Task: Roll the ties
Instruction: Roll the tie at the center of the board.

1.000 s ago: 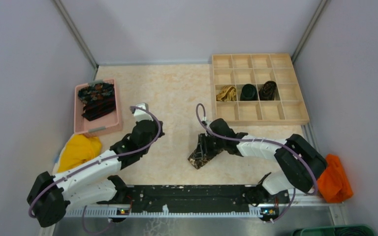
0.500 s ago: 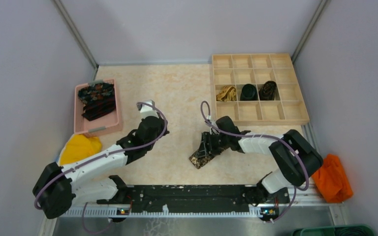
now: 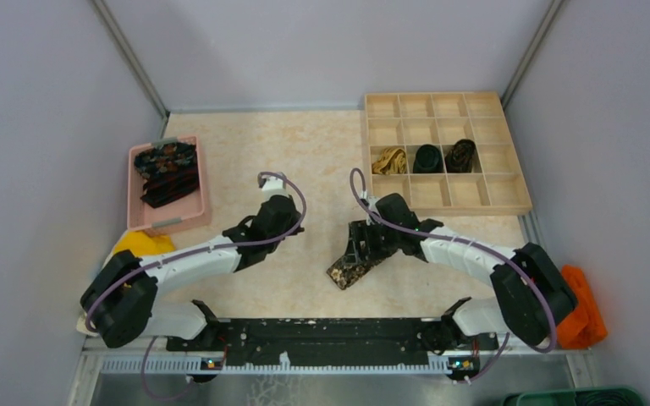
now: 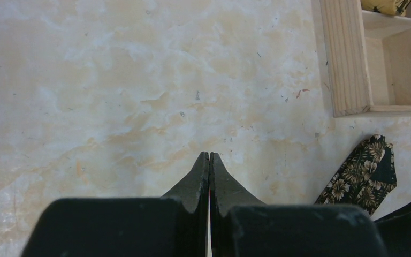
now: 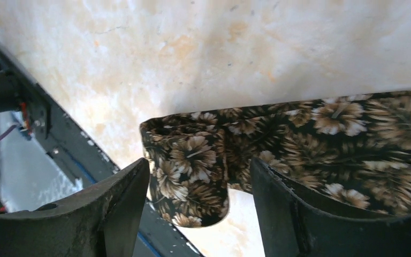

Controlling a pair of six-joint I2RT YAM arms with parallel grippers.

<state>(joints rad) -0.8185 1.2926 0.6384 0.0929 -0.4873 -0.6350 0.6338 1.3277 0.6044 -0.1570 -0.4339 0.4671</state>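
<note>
Over the floral tie [image 5: 310, 139], right gripper [image 5: 199, 163] has spread wider; left gripper [image 4: 209, 156] closed, empty.

Pale lilac-grey walls [image 3: 322, 51] rise beyond and beside the jaws, enclosing a cream marbled counter [image 3: 305, 152], evenly lit.

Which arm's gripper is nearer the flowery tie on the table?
Right. The right gripper stands open astride the tie; the left gripper, shut, hangs over the table to its left.

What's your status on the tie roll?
Left pincer shut, empty, off to the side. Right pincer open, straddling folded end of floral tie, which lies on the table. Nothing else near it.
</note>
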